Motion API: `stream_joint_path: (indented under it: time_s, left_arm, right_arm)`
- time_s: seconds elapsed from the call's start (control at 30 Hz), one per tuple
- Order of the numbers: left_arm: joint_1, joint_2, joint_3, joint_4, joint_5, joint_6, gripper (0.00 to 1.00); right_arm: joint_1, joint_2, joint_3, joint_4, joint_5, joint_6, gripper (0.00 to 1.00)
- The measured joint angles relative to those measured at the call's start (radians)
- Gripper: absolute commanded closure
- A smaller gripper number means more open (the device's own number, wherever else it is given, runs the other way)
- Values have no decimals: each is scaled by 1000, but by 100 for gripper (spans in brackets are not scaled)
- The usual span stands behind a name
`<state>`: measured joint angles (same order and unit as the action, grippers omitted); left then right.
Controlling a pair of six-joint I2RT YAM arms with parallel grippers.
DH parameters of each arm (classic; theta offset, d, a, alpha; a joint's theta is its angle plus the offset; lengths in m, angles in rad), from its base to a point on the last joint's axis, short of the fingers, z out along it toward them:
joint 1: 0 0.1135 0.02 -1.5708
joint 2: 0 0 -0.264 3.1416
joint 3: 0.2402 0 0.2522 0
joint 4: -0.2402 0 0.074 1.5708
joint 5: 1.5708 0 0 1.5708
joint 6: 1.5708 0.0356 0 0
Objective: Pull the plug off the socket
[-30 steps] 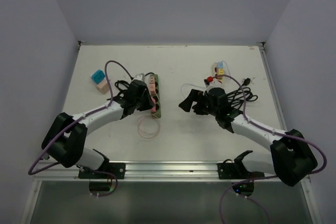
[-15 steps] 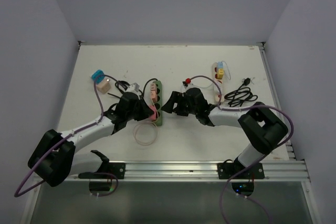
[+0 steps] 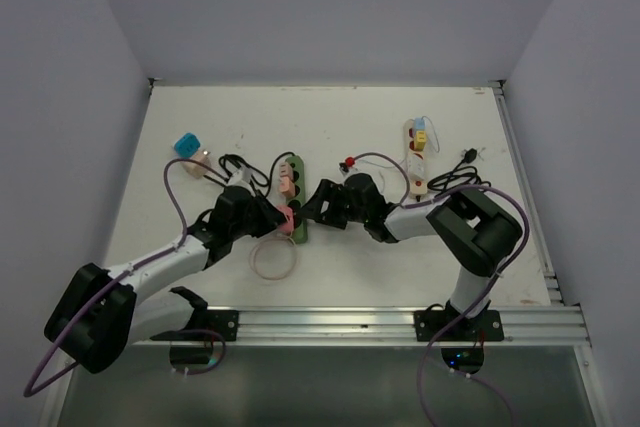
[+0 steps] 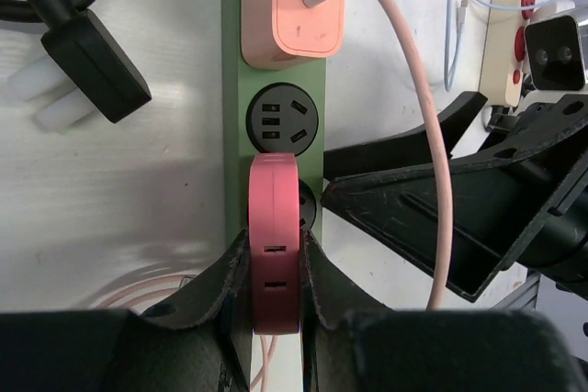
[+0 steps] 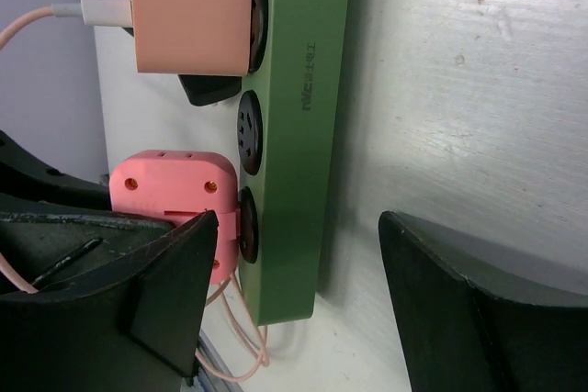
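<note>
The pink plug (image 4: 274, 195), seated at the green strip's (image 4: 234, 117) near end, is clenched in the left claw (image 4: 276, 268) for extraction; the right claw (image 5: 299, 227) is spread astride the strip, apparently for bracing.

Lab test cell, plain grey walls (image 3: 330, 7), white table (image 3: 350, 127), aluminium rail (image 3: 330, 322)

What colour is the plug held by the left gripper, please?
Pink-red plug, clearest in the left wrist view.
</note>
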<state>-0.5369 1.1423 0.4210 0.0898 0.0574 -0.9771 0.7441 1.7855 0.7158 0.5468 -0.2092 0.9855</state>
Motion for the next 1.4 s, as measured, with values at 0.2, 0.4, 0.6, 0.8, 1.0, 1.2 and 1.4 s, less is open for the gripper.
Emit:
stream_joint_path:
  time_s: [0.2,0.4,0.6,0.8,1.0,1.2,1.4]
  left_arm:
    - [54,-23,-56,53,42,-30,100]
    - [76,-15,-95,129,80,-56,100]
    - [84,-2,-110,173,100,-63,100]
    - [94,0,-125,198,110,-70,100]
    - [98,16,-141,240,140,-79,100]
    - [95,72,-142,304,208,-89,100]
    - [87,134,-144,404,279,-135,100]
  right_arm:
    - [2,37,0,68,-43,29,27]
    - [11,89,25,123,-83,44,30]
    - [17,119,35,146,-106,48,48]
    - [10,121,28,160,-112,42,75]
    - [13,82,12,123,-85,-2,100]
    - [24,-19,-15,3,2,-74,100]
    - [42,-134,-20,-153,118,-135,100]
